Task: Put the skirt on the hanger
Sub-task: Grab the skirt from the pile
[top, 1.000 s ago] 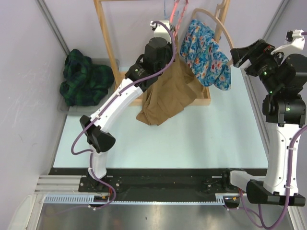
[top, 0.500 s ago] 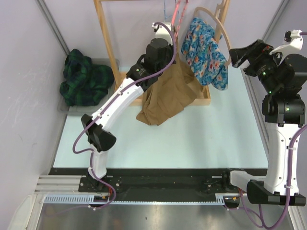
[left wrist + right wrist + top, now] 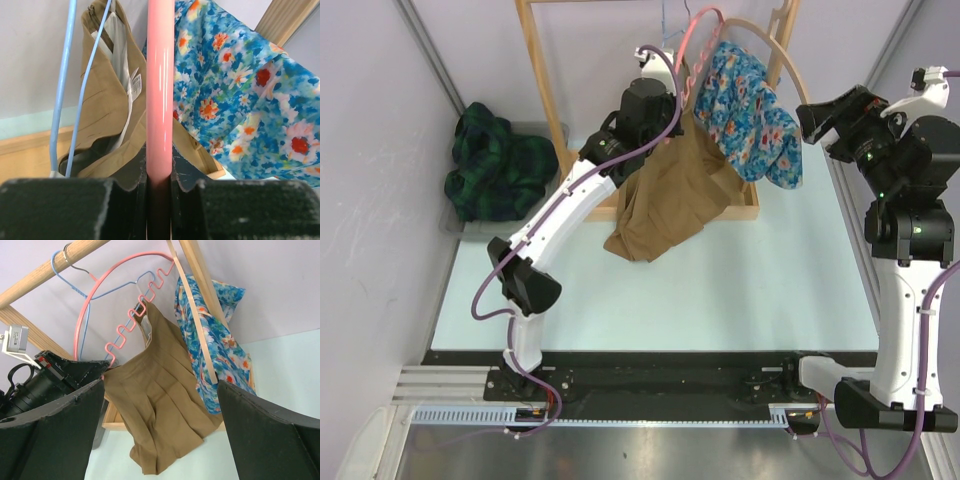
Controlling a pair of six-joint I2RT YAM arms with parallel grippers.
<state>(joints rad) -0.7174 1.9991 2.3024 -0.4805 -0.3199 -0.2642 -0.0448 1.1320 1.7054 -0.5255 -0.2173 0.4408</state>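
Left gripper [image 3: 159,186] clenched on the glossy pink hanger [image 3: 160,75] rod. The pleated tan skirt [image 3: 160,405] hangs at its zigzag arm, at the tabletop's 12 o'clock, inside the wooden rack [image 3: 542,80]. A floral cloth [image 3: 750,115] crowds the skirt's 3 o'clock. Right gripper [image 3: 820,112] gapes, empty.
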